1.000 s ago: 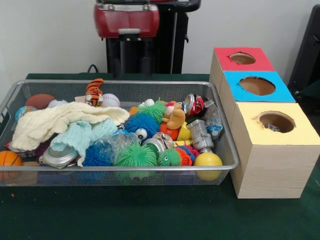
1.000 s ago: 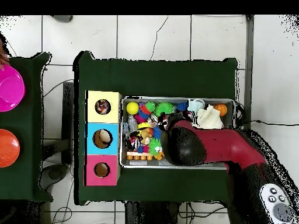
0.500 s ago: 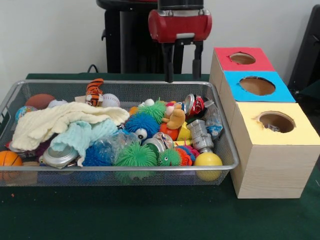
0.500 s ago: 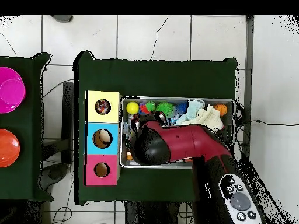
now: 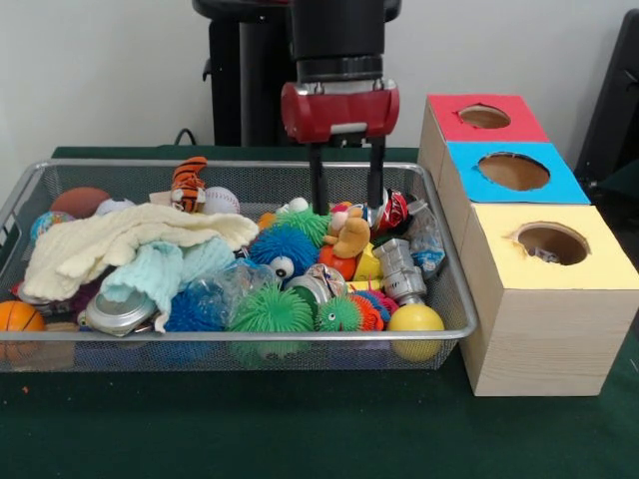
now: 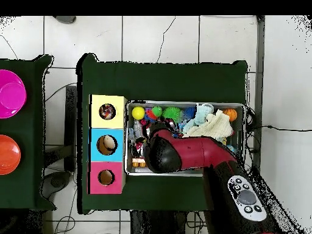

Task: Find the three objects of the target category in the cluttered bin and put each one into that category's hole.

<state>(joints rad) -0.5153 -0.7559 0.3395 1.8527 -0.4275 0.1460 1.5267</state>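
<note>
Claw over bin's box-side end, fingers spread, nothing pinched.
Bin (image 5: pixel 20 200) sits mid-table, packed with toys; speckled pieces not distinguishable in the clutter. Gripper (image 5: pixel 345 195) hangs with tips just above the green spiky ball (image 5: pixel 308 222) and can (image 5: pixel 389 210). Yellow-topped box hole (image 5: pixel 552 242) stands just beside the bin's end, at the table's front.

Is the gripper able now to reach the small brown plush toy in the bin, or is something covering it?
Probably yes. The gripper hangs open just above the brown plush toy, which lies on top of the clutter in the bin. Nothing covers it, though the red can and the green spiky ball crowd its sides.
</note>
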